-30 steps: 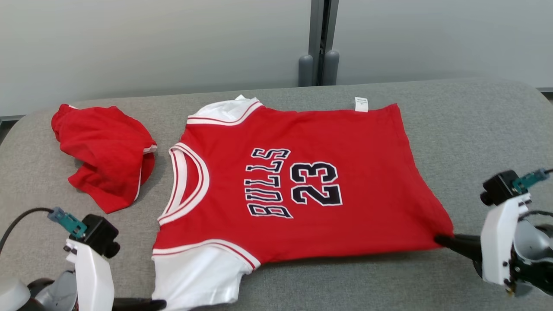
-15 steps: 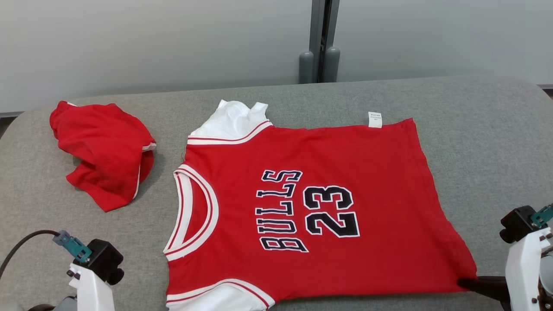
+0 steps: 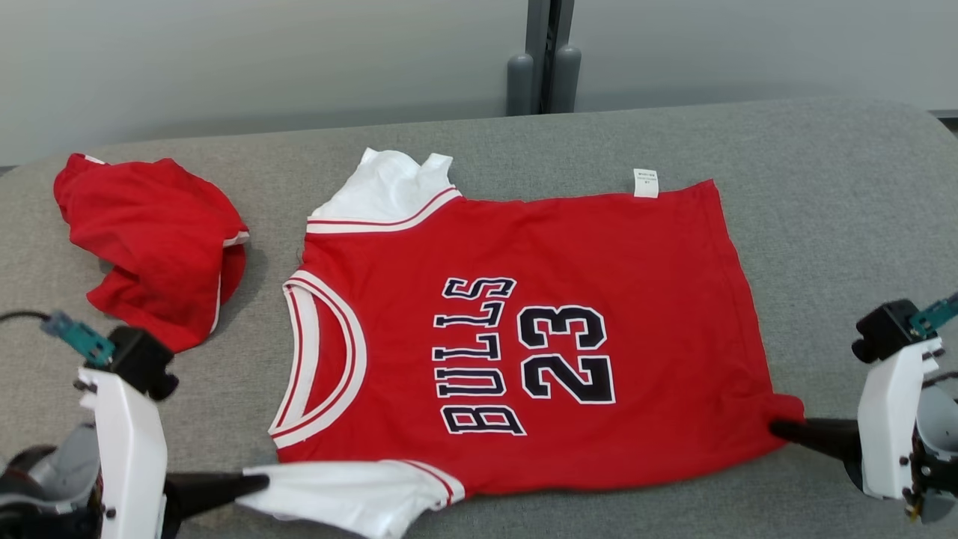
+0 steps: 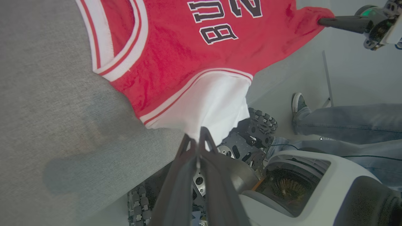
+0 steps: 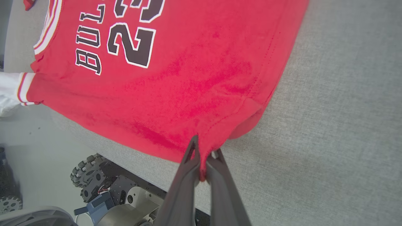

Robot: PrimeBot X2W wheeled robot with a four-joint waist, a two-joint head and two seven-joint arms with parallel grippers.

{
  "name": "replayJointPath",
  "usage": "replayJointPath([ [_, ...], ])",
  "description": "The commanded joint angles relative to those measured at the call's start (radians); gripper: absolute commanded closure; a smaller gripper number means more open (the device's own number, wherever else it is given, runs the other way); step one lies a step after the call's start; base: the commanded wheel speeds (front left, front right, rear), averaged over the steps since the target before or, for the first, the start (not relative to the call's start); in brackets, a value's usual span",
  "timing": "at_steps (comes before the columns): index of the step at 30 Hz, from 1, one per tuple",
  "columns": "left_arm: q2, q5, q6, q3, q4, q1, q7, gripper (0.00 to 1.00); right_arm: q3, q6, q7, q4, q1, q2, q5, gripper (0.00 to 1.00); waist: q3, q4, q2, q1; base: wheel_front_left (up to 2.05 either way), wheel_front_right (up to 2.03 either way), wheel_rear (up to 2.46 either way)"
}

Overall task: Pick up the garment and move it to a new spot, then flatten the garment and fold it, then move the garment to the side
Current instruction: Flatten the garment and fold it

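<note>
left gripper (image 3: 258,483) is clamped tight on the white sleeve (image 3: 337,494) of the red cloth jersey (image 3: 524,247) ahead, whose hem corner (image 3: 784,410) is pinched by right gripper (image 3: 775,429).

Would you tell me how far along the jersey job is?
Done: the jersey lies spread, print up, on the table. In hand: the left pincer is shut on the near white sleeve, the right pincer on the near hem corner, likely for folding the near side over. Left: no fold shows yet, nor the move aside.
</note>
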Motion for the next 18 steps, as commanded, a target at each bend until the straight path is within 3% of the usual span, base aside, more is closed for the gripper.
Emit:
replayJointPath([
  [1,-0.008,0.000,0.001,0.014,0.027,-0.029,0.015,1.00,-0.017,0.000,0.012,0.021,-0.015,0.016,-0.011,1.00,0.013,-0.005,0.0000,0.0000,0.00,0.00,0.00],
  [8,-0.078,-0.033,0.005,0.025,0.159,-0.098,0.107,1.00,-0.081,0.000,0.067,0.112,-0.049,0.104,-0.027,1.00,0.033,-0.016,0.0000,0.0000,0.00,0.00,0.00],
  [18,-0.169,-0.073,0.012,0.029,0.319,-0.184,0.239,1.00,-0.171,0.000,0.133,0.188,-0.076,0.172,-0.023,1.00,0.066,-0.023,0.0000,0.0000,0.00,0.00,0.00],
])
